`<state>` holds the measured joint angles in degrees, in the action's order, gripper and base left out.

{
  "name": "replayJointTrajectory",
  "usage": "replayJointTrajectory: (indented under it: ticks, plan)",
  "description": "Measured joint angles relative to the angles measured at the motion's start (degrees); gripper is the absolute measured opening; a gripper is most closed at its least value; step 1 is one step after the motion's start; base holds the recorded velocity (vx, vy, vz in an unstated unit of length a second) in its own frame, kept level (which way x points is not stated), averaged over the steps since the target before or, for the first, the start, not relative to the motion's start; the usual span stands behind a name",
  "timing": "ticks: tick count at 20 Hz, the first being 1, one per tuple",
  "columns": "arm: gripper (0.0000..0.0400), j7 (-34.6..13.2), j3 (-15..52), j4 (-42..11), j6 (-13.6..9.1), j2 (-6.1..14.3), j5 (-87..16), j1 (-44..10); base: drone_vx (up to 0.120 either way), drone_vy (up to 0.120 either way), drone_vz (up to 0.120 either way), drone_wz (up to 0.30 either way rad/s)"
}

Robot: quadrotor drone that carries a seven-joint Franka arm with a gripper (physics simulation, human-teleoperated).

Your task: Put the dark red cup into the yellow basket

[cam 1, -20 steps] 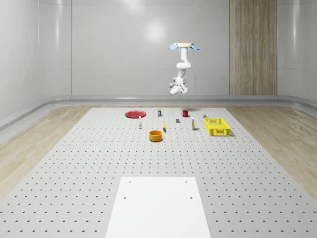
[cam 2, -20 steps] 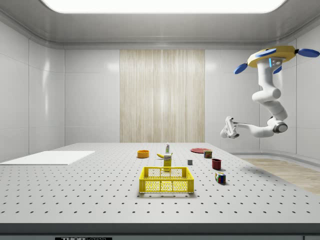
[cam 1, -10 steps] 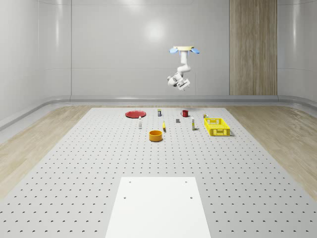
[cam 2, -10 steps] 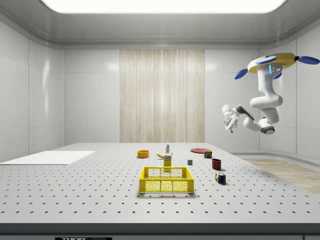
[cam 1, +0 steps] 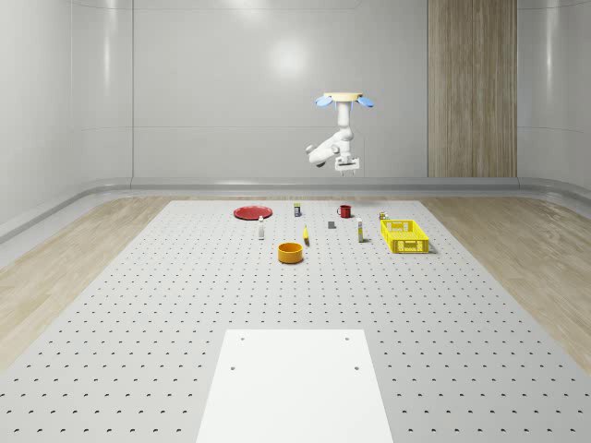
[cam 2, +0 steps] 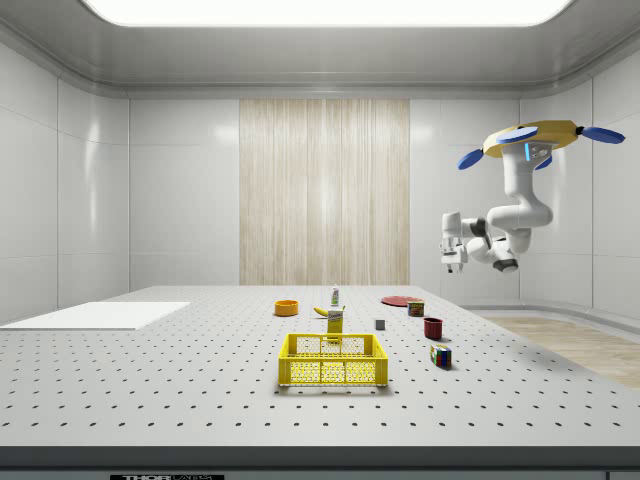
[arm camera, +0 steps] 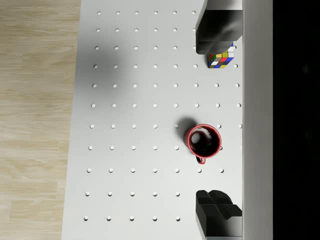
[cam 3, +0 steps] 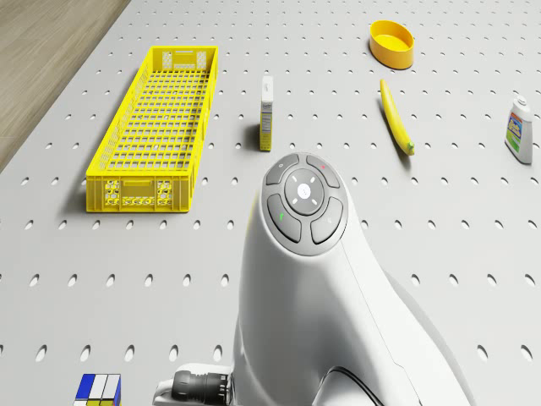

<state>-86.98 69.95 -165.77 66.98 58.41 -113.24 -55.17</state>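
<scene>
Two fingers stand spread apart, released, with the dark red cup seen between them, upright on the perforated table. Gripper hangs high above the cup. Yellow basket sits well apart. Drone hovers above the table's far edge.
</scene>
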Motion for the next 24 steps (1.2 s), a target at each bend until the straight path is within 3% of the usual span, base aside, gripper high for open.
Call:
replayJointTrajectory:
  ticks: [5,12,20,24]
  plan:
    - [0.04,-2.0,1.5,-0.2,-0.1,2.0,-0.4,-2.8,0.12,0.0,-0.12,0.0]
    - [0.04,-3.5,2.7,-0.1,1.1,4.4,0.3,-4.7,0.006,0.086,-0.12,0.0]
    - [0.04,-4.5,3.7,0.1,3.1,6.8,1.5,-5.9,0.095,0.0,-0.12,0.0]
    - [0.04,-4.9,4.1,0.2,4.1,8.0,2.1,-6.4,0.0,0.0,-0.12,0.0]
